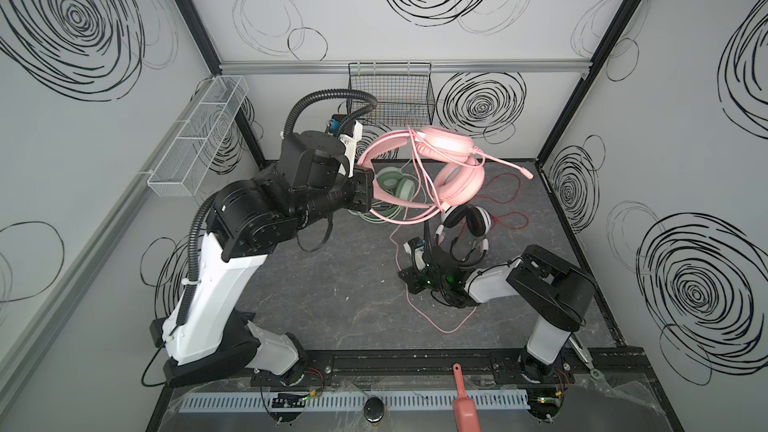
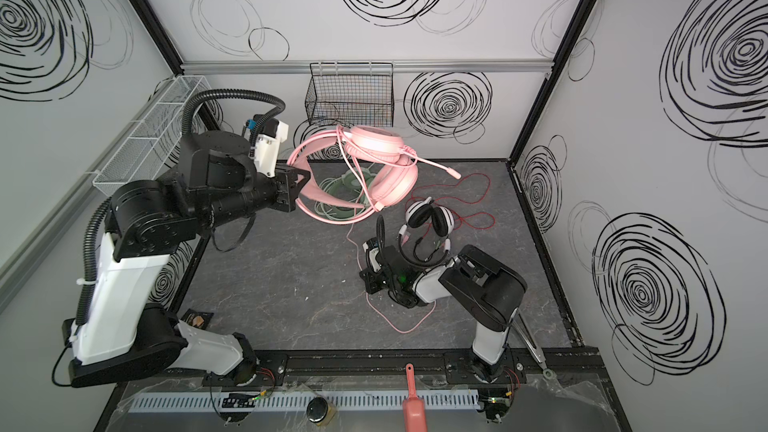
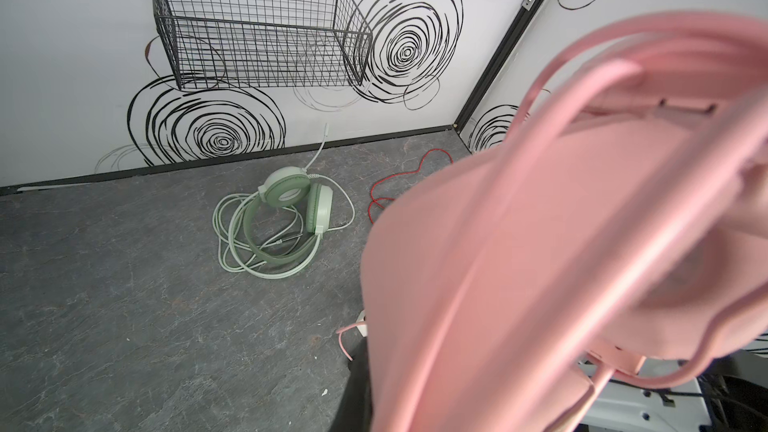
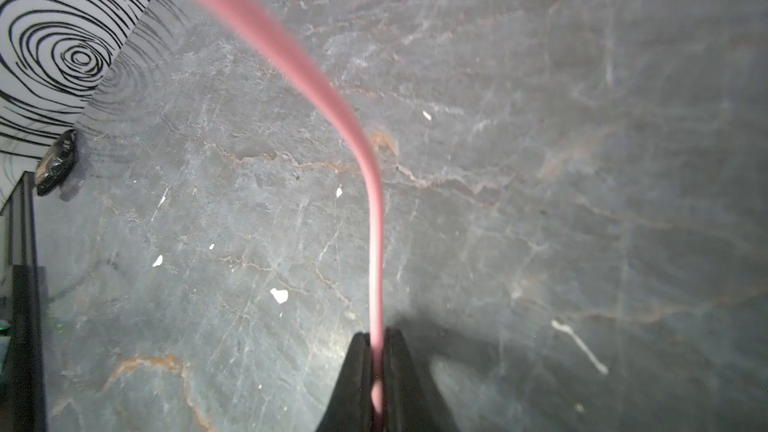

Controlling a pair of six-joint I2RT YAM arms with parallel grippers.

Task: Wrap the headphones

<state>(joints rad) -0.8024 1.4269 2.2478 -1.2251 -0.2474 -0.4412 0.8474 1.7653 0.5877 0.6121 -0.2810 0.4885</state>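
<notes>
The pink headphones (image 1: 446,143) (image 2: 376,141) hang in the air above the table's back middle. My left gripper (image 1: 369,189) (image 2: 304,185) is shut on their headband. In the left wrist view the pink headband and cup (image 3: 540,243) fill the near side and hide the jaws. Their pink cable (image 1: 440,328) (image 4: 376,243) trails down to the table, and my right gripper (image 1: 407,275) (image 2: 368,280) (image 4: 376,342) is shut on it low over the table. The mint-green headphones (image 3: 291,193) (image 1: 395,184) lie on their coiled cable under the pink set. The white-and-black headphones (image 1: 467,220) (image 2: 430,216) lie beside the right wrist, with their red cable (image 1: 507,218) spread out.
A black wire basket (image 1: 390,97) (image 3: 257,35) hangs on the back wall. A white mesh basket (image 1: 199,135) hangs on the left wall. A pink scoop (image 1: 463,401) and a round black object (image 1: 374,407) lie at the front edge.
</notes>
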